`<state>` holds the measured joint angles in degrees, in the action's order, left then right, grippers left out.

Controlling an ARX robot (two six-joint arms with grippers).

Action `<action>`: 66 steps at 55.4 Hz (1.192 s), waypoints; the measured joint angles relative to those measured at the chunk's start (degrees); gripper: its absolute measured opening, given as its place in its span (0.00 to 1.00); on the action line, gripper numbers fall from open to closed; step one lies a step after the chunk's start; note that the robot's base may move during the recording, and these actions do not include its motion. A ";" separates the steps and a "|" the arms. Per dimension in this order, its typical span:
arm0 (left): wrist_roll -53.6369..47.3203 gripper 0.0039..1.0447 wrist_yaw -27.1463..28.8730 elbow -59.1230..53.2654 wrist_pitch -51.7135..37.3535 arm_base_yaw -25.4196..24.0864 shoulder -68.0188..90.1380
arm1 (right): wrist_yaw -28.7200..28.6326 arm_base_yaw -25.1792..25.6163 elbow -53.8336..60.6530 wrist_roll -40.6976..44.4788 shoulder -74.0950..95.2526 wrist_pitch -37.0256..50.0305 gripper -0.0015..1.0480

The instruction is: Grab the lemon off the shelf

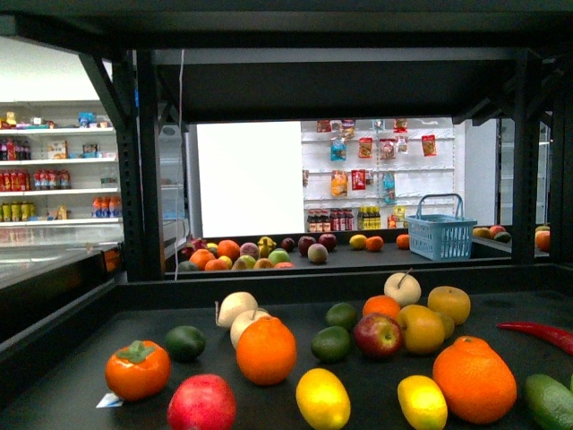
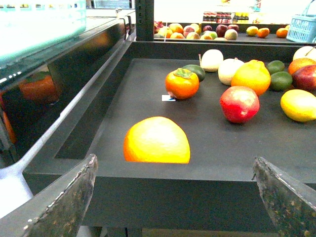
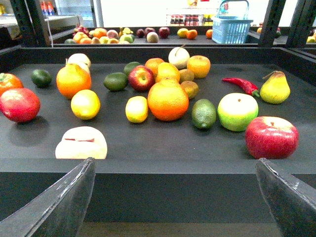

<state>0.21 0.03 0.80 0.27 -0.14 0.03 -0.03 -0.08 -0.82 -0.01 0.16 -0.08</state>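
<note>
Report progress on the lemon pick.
Done: nothing; the lemon lies untouched on the shelf. In hand: left gripper and right gripper are open, empty, at the shelf's front edge. Left: reach in, grip the lemon, lift it out.

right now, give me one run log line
stage: pre-grasp | left gripper: open | right gripper: open | lemon: on shelf, untouched

The dark deck of the shelf (image 1: pixel 372 381) carries two lemons (image 1: pixel 322 399) (image 1: pixel 422 402), oranges (image 1: pixel 266 350) (image 1: pixel 474 380), limes (image 1: pixel 330 344) (image 1: pixel 184 342), red apples (image 1: pixel 378 336), a persimmon (image 1: pixel 137 369) and a chili (image 1: pixel 542 333).
</note>
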 joint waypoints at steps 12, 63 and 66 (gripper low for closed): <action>0.00 0.92 0.02 0.00 0.00 0.00 0.00 | 0.02 0.00 0.00 0.00 0.00 0.00 0.93; 0.00 0.92 -0.02 0.00 -0.02 0.00 0.00 | 0.00 0.00 0.00 0.02 0.00 0.00 0.93; 0.00 0.92 -0.02 0.00 -0.02 0.00 0.00 | 0.00 0.00 0.00 0.02 0.00 0.00 0.93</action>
<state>0.21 0.01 0.80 0.25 -0.14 0.03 -0.03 -0.08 -0.82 0.01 0.16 -0.08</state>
